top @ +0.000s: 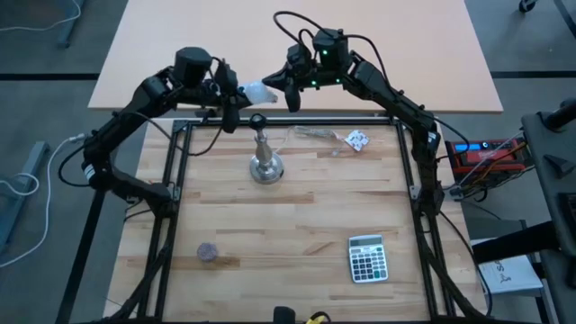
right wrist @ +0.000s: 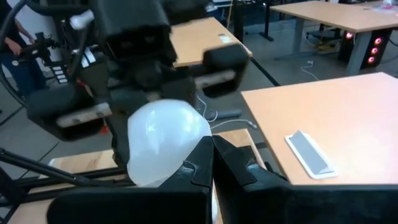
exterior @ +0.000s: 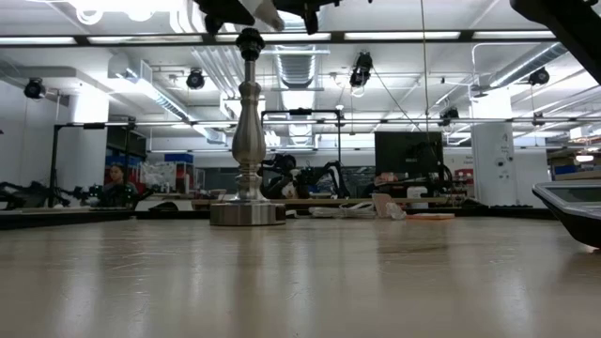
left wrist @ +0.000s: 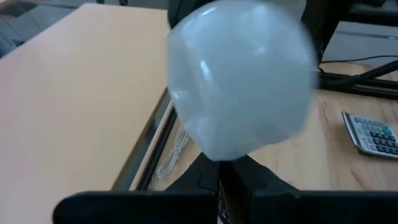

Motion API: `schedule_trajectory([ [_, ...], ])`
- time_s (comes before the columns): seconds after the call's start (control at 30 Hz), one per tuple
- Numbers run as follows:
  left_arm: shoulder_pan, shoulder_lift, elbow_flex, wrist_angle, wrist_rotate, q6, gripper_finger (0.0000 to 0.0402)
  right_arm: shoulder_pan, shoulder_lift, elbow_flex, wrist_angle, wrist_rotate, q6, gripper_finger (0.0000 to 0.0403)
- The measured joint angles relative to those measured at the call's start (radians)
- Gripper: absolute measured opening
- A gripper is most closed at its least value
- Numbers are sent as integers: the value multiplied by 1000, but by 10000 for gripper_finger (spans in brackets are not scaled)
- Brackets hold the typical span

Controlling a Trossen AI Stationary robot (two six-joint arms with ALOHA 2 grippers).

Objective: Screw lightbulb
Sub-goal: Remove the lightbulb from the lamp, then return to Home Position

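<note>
The white frosted lightbulb (top: 257, 92) hangs in the air above the silver stand (top: 264, 164). The stand rests on its round base, with its dark socket (top: 258, 120) on top. My left gripper (top: 236, 93) is shut on the bulb, whose globe (left wrist: 242, 74) fills the left wrist view. My right gripper (top: 281, 85) is shut, with its tips (right wrist: 211, 152) right beside the globe (right wrist: 163, 146). I cannot tell whether they touch it. In the low view the bulb (exterior: 268, 13) shows at the top edge, above the socket (exterior: 250, 39). My left gripper holds the bulb at its narrow end (left wrist: 217, 155), where the globe meets the fingertips. The fingers themselves hide the screw base. The fingers come about level from the table's left side. The bulb is lifted clear, its globe pointing away from the gripper toward my right gripper.
A grey calculator (top: 367, 259) lies near the front right. A crumpled white paper scrap (top: 357, 139) and a thin cable (top: 315, 133) lie at the far right. A small round grey thing (top: 209, 253) lies at the front left. A black frame (top: 416, 180) borders the table.
</note>
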Motion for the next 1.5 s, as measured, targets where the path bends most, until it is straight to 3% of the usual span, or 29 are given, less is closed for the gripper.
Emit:
schedule_trajectory([
  [0.37, 1, 45, 0, 26, -13, -27, 0, 4, 3, 0, -45, 0, -1, 0],
  [0.83, 30, 29, 5, 97, -174, 14, 0, -16, 104, -6, -6, 92, -19, 0],
  [1.1, 61, 24, 5, 64, -228, 22, 0, -17, 118, -5, -1, 91, -11, 0],
  [1.5, 113, 1, 2, -91, -229, 27, 0, -50, 86, -3, -113, 118, 10, 0],
])
